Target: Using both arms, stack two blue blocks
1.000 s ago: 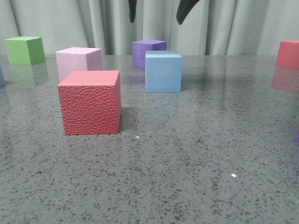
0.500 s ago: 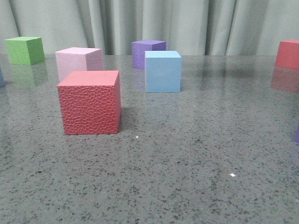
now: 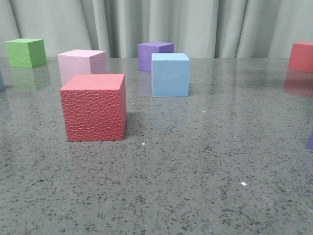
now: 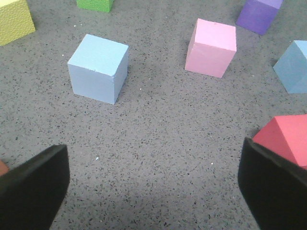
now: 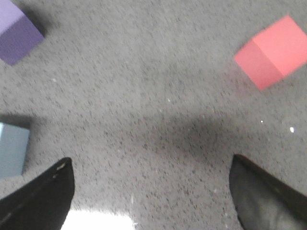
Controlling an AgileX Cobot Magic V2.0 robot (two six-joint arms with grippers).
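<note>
One pale blue block [image 3: 170, 74] stands mid-table in front of a purple cube [image 3: 155, 55]. It also shows in the left wrist view [image 4: 293, 67] and at the edge of the right wrist view [image 5: 12, 148]. The second blue block [image 4: 98, 68] stands alone on the table in the left wrist view; in the front view only a blue sliver [image 3: 1, 81] shows at the left edge. My left gripper [image 4: 153, 187] is open and empty above bare table, short of that block. My right gripper [image 5: 151, 196] is open and empty above bare table. Neither gripper shows in the front view.
A textured red cube [image 3: 93, 107] stands nearest, with a pink cube [image 3: 82, 63] behind it and a green cube [image 3: 26, 52] at back left. Another red cube [image 3: 301, 56] is at back right. A yellow cube [image 4: 14, 21] shows in the left wrist view. Curtains hang behind the table.
Two black fingertips at the top of the front view two seconds ago have gone out of frame. The cubes have not moved.
</note>
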